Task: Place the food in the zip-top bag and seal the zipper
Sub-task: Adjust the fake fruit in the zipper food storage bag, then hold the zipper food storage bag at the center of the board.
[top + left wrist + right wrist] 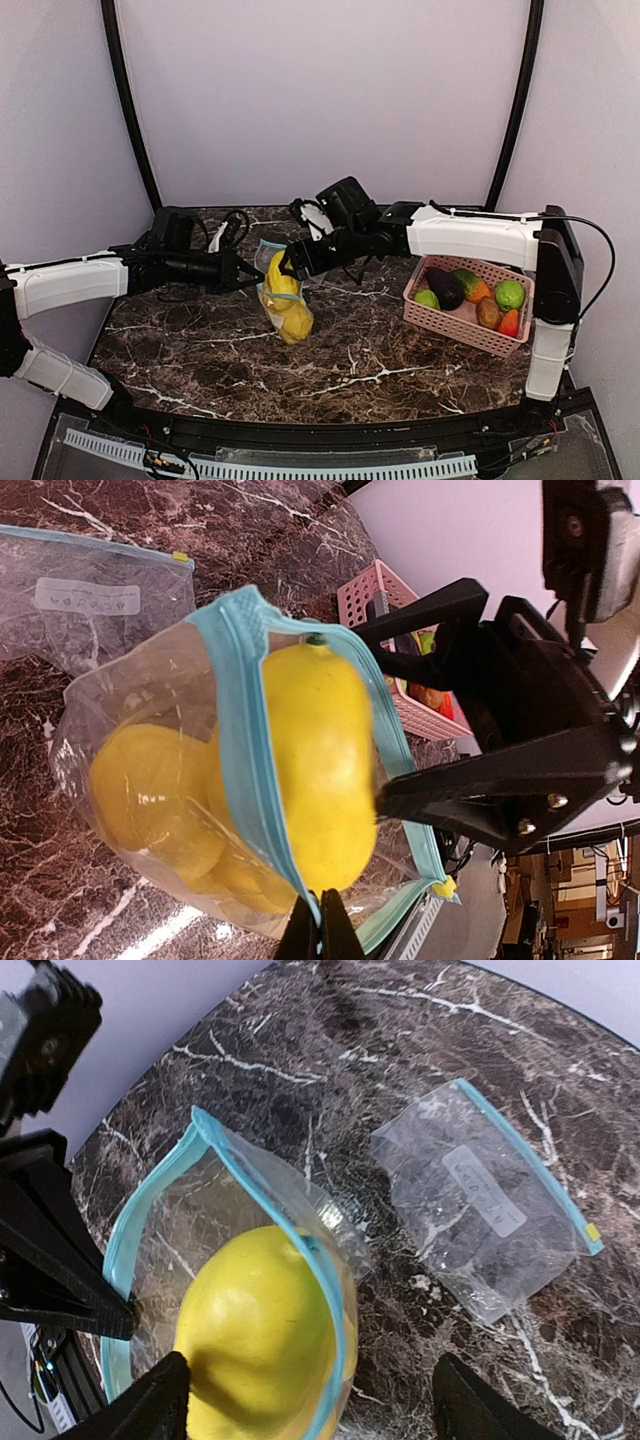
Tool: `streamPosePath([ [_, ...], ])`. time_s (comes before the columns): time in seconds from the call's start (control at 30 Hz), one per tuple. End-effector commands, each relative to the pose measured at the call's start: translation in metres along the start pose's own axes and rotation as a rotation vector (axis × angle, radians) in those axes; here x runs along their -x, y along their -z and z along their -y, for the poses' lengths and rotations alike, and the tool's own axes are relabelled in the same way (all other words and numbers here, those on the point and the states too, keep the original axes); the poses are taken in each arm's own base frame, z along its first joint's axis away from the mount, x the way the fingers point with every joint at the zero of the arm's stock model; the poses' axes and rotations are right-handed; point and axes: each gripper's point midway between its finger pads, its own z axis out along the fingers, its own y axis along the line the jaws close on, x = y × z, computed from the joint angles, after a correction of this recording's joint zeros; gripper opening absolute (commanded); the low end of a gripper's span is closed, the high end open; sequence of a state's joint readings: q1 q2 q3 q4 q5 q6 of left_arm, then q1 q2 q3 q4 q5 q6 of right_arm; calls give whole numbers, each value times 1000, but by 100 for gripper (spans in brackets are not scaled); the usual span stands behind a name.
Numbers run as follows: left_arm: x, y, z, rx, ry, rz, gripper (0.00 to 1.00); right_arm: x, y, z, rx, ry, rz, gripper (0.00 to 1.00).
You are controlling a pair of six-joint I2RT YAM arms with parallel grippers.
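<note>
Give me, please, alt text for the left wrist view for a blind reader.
A clear zip-top bag with a blue zipper holds yellow fruits, one filling its open mouth. The right gripper, open, straddles that fruit, a pink basket behind.

Light: bright, even, from overhead. The pale walls [320, 100] read faintly lilac.
Glare: a white streak on the marble table [170, 930]; highlights on the yellow fruit [150, 800] and a sheen on the zip-top bag [330, 1215].
Shadows: soft and shallow — no hard edges.
Focus: top view crisp; wrist views wide-angled.

Basket [365, 592] (pink) half behind right fingers [440, 600]
</note>
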State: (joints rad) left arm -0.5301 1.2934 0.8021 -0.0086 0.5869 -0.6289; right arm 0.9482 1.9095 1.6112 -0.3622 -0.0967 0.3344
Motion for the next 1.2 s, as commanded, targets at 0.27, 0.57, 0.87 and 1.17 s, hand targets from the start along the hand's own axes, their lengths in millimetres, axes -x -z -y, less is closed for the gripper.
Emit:
streamPosePath([
  [0.27,-1,2,8,-43,-35,9,1,-21,-43,-6,78,-48,-77,62],
  [0.57,10,5,-15,49,63,101,1,-12,10,2,4,-48,0,85],
  [0.87,9,5,-18,52,77,104,1,-44,44,-17,106,28,73,67],
  [1.17,8,6,-17,50,77,99,1,-66,20,-28,76,86,13,52],
])
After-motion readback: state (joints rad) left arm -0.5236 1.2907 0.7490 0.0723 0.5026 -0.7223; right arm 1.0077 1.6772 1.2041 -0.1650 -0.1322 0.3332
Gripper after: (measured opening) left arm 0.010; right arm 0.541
